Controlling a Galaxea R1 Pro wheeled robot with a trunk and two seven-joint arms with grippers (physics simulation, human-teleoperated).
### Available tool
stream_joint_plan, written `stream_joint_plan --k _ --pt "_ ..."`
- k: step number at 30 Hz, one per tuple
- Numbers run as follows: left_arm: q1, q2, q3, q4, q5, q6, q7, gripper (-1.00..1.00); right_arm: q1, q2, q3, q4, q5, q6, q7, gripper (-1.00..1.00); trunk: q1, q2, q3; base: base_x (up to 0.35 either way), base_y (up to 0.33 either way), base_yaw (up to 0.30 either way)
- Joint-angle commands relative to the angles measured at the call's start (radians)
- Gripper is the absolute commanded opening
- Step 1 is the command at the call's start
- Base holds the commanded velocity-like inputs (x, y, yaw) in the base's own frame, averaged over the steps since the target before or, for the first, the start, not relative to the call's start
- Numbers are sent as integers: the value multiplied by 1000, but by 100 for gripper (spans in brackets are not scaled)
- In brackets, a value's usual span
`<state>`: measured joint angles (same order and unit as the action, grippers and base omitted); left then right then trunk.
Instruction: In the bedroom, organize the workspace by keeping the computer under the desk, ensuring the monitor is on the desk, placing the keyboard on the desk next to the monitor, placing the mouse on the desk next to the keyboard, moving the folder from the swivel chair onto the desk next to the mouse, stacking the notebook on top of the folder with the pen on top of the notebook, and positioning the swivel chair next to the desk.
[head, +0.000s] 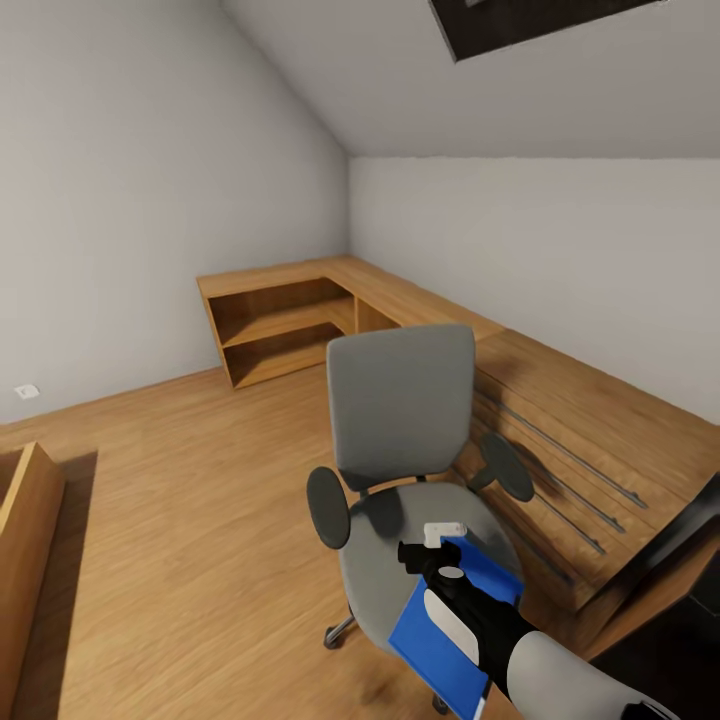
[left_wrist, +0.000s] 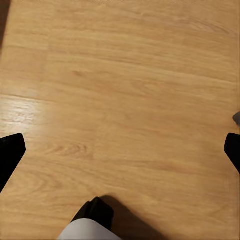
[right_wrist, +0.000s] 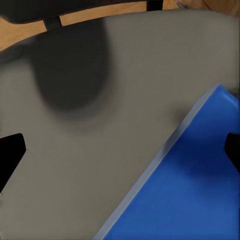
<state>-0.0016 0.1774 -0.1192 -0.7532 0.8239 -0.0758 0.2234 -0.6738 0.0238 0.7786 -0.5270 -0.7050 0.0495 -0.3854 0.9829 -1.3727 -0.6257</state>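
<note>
The grey swivel chair (head: 400, 400) stands in the middle of the room, its back toward the wall corner. On its seat (head: 372, 545) lies the blue folder (head: 412, 625), partly covered by my right arm. My right gripper (head: 422, 553) hovers open just above the seat. In the right wrist view one folder corner (right_wrist: 195, 195) rests on the grey seat (right_wrist: 100, 150), and the right gripper (right_wrist: 120, 152) straddles the folder's edge with wide jaws. My left gripper (left_wrist: 120, 150) is open over bare wood floor. Monitor, keyboard, mouse, notebook, pen and computer are out of view.
A light wood cabinet (head: 590, 440) with long bar handles runs along the right wall, close behind the chair. Open shelves (head: 280, 330) stand in the far corner. A black slanted edge (head: 680, 545) cuts in at the lower right. A wooden piece (head: 25, 540) stands at the left edge.
</note>
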Motion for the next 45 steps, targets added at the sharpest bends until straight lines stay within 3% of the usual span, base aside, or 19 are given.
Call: stream_joint_plan --k 1,18,31,45 --pt "0 2 -8 -1 11 -7 8 100 -1 -1 7 -2 -4 4 -8 100 -4 7 2 0 0 0" --pt "0 1 -6 0 11 -7 8 100 -1 -2 4 -1 -4 4 -8 100 -8 14 6 0 0 0" --pt "0 2 -5 0 11 -7 8 100 -1 -2 -108 -1 -5 6 -3 100 -8 14 8 0 0 -43" --pt "0 2 -5 0 11 -7 8 100 -1 2 -125 -2 -5 3 -2 100 -8 14 22 0 0 -191"
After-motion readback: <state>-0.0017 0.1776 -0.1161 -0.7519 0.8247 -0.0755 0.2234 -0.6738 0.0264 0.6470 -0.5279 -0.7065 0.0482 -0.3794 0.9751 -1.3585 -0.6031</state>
